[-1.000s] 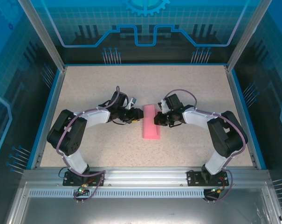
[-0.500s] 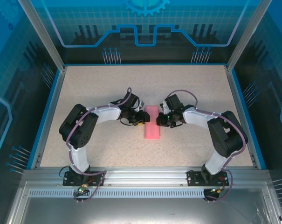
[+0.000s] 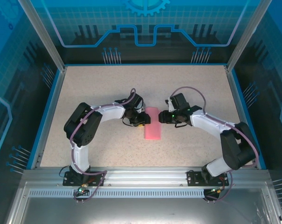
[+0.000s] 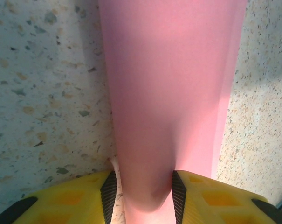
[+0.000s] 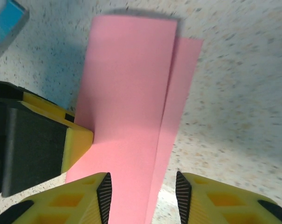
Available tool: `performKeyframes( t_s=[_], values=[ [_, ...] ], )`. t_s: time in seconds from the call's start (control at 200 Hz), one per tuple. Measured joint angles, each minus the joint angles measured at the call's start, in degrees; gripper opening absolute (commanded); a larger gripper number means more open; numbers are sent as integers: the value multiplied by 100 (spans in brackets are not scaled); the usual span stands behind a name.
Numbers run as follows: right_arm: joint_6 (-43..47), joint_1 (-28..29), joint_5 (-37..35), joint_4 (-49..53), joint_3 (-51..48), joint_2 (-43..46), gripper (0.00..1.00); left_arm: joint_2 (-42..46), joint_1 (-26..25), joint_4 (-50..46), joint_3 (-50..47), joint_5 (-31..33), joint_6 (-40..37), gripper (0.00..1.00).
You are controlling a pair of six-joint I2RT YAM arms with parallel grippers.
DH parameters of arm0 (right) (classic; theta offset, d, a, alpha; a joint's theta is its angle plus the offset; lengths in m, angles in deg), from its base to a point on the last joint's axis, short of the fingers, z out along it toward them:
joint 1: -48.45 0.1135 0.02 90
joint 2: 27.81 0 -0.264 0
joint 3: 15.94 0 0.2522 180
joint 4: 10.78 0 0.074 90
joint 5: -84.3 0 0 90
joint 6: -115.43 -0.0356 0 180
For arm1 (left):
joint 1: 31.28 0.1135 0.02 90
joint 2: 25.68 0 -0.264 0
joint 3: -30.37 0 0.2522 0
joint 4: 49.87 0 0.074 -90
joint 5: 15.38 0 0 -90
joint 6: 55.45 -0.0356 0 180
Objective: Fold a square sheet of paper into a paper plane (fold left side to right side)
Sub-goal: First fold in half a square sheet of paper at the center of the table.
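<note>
On your left, the left gripper sits low on the table at the left edge of the square sheet of paper. Its jaws stand apart, and the rounded bulge of the fold rises between the pads, brushing them but not nipped flat. The sheet lies mid-table between the two arms as a narrow pink strip, doubled over from left to right. In the right wrist view the upper layer stops short of the right edge, so a thin band of the lower layer shows beside it. The right gripper hovers just beside the strip's right side, its jaws spread and holding nothing, with the right edge of the paper lying by the gap. I judge you are late in the left-to-right fold: the flap is over but the crease looks soft. Your next move calls for squaring the top layer to the right edge. Then press the left fold down while the other gripper pins the strip against sliding.
</note>
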State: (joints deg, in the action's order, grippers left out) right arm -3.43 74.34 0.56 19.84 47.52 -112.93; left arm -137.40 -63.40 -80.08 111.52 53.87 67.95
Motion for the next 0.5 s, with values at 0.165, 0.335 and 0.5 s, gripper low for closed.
performKeyframes(
  t_s=[0.165, 0.335, 0.5],
  values=[
    [46, -278, -197, 83, -286, 393, 45, -33, -46, -138, 107, 66, -98, 44],
    [83, -391, -247, 208, -389, 474, 45, -98, -81, -341, 264, 111, -216, 45],
    [87, -420, -166, 219, -391, 476, 45, -170, -114, -542, 420, 173, -293, 46]
  ],
)
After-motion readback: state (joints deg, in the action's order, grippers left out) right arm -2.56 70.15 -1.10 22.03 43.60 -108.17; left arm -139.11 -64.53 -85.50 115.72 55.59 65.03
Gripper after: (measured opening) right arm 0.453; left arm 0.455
